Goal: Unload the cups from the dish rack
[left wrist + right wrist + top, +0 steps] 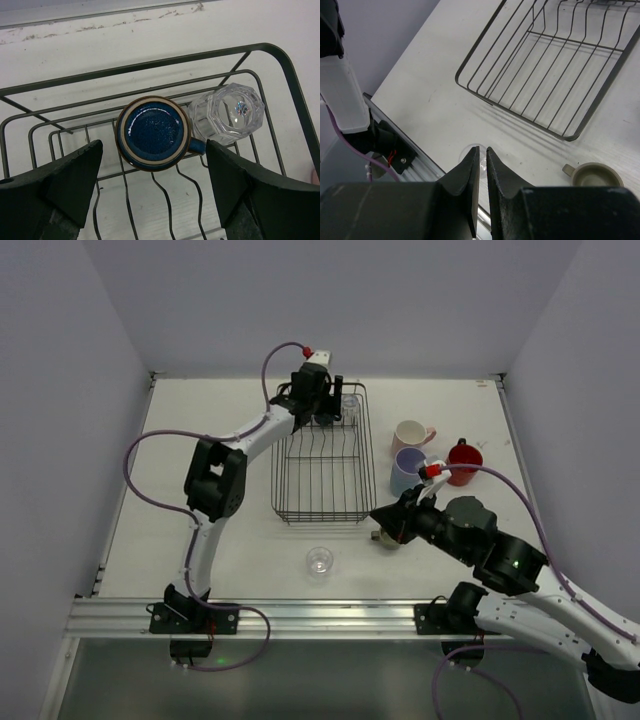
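Observation:
The dish rack (322,455) is a dark wire basket at the table's middle. My left gripper (318,400) hangs open over its far end. In the left wrist view its jaws (154,150) stand wide apart just above a dark blue cup (153,132), which stands upside down in the rack (150,65) beside a clear glass tumbler (228,114). My right gripper (385,520) is shut and empty, right of the rack's near corner. An olive-green cup (385,536) stands on the table close beneath it and also shows in the right wrist view (596,176).
A pink mug (410,433), a lavender mug (407,470) and a red mug (464,460) stand on the table right of the rack. A clear glass (319,560) stands near the front edge, partly hidden behind my right fingertips (475,157). Walls enclose the table.

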### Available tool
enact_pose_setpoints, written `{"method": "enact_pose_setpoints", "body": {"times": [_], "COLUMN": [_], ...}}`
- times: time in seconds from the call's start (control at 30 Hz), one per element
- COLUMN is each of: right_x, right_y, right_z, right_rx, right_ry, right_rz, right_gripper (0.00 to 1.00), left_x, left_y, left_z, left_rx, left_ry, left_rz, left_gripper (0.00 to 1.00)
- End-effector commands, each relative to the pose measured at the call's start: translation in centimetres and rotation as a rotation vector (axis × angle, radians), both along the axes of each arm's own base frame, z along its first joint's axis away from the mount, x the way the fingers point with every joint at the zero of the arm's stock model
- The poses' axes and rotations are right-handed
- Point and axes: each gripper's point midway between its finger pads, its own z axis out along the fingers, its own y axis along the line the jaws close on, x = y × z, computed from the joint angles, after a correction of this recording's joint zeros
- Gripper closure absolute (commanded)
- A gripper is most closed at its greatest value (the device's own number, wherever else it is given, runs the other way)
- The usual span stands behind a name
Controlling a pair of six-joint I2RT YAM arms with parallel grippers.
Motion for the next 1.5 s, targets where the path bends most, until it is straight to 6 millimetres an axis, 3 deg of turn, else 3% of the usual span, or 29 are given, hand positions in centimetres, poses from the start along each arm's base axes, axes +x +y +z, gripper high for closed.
{"method": "enact_pose_setpoints", "body": {"times": [0.0,0.47,0.57,0.7,0.77,0.87,1.0,1.03,1.13,1.2,1.23,1.37,1.43,1.47], "right_x": [0.2,0.1,0.2,0.2,0.2,0.4,0.6,0.6,0.6,0.6,0.8,1.1,1.6,1.7], "right_y": [0.6,0.8,0.8,0.9,0.9,1.0,1.8,2.2,3.4,4.0,4.2,4.6,4.3,4.2], "right_z": [0.5,0.6,0.5,0.6,0.8,1.1,1.3,1.8,1.9,1.8,1.9,2.6,3.4,3.9], "right_rx": [0.015,0.013,0.011,0.013,0.014,0.019,0.046,0.073,0.13,0.149,0.16,0.192,0.211,0.225], "right_ry": [-0.032,-0.038,-0.036,-0.034,-0.037,-0.041,-0.036,-0.046,-0.039,-0.021,-0.022,-0.031,-0.045,-0.048], "right_rz": [0.024,0.035,0.035,0.036,0.033,0.027,0.039,0.048,0.075,0.083,0.082,0.076,0.043,0.028], "right_gripper": [0.86,0.86,0.86,0.86,0.86,0.86,0.86,0.87,0.87,0.84,0.83,0.8,0.78,0.77], "left_x": [1.8,3.6,3.7,3.8,3.8,3.6,3.4,3.3,3.0,2.6,2.3,0.9,0.0,-0.8], "left_y": [0.2,0.5,0.3,0.1,0.2,0.3,0.7,0.8,1.2,1.4,1.5,1.7,1.9,1.4], "left_z": [1.5,-1.3,-1.4,-0.8,-0.1,2.0,5.7,7.5,10.1,10.8,12.3,13.4,15.4,14.8], "left_rx": [0.014,0.026,0.017,-0.007,-0.017,-0.035,-0.055,-0.067,-0.098,-0.126,-0.144,-0.196,-0.255,-0.276], "left_ry": [-0.051,-0.029,-0.031,-0.041,-0.048,-0.084,-0.152,-0.183,-0.217,-0.216,-0.237,-0.234,-0.249,-0.224], "left_rz": [0.001,0.006,-0.008,-0.023,-0.024,-0.026,-0.028,-0.029,-0.035,-0.043,-0.047,-0.072,-0.08,-0.115], "left_gripper": [0.12,0.15,0.26,0.49,0.63,0.74,0.77,0.78,0.8,0.82,0.82,0.85,0.86,0.87]}}
